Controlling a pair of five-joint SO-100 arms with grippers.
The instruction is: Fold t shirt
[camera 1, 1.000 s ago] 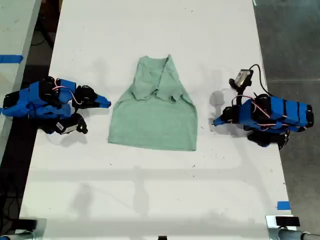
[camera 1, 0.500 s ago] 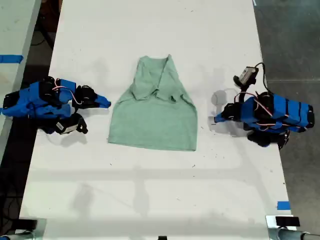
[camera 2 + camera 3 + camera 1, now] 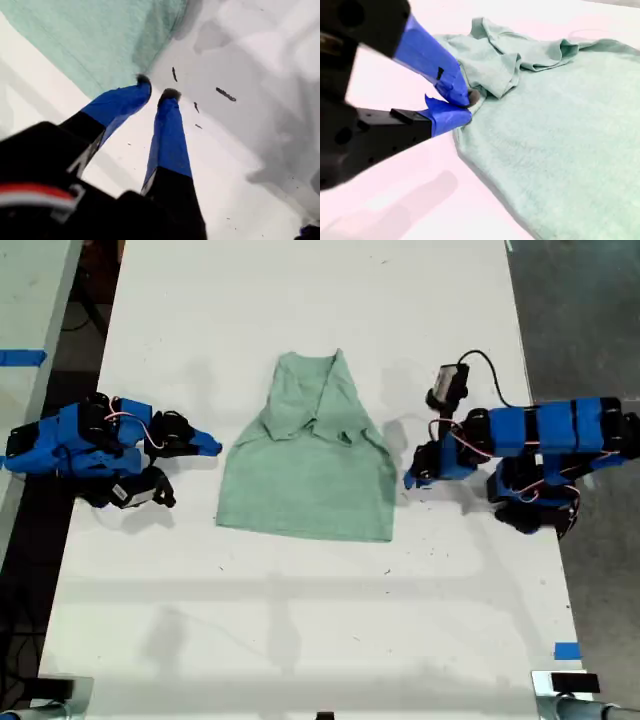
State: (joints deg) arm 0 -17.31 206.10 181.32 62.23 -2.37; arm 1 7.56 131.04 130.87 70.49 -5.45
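T shirt [image 3: 305,475] lies flat in the middle of the white surface [image 3: 300,620]. Its hem is toward the exterior view's bottom. Both sleeves are folded in over the chest, so the upper half narrows toward the collar.

My first pincer [image 3: 408,480] is on the shirt's side toward the exterior view's right, low over the surface, just beside the side edge and a little above the hem corner. Seen along its own camera, the first pincer [image 3: 156,86] has its two blue fingers a narrow gap apart with nothing between them. One dark tip sits right at the shirt's seam edge; I cannot tell whether it touches the cloth. A few dark specks [image 3: 225,93] lie on the surface just past the tips.

My second pincer [image 3: 214,448] is on the shirt's opposite side, near the edge below the folded sleeve, with a strip of bare surface between tip and cloth. In its own camera the second pincer [image 3: 467,107] has its fingers together at the tips, gripping nothing, with the folded sleeve just beyond them.
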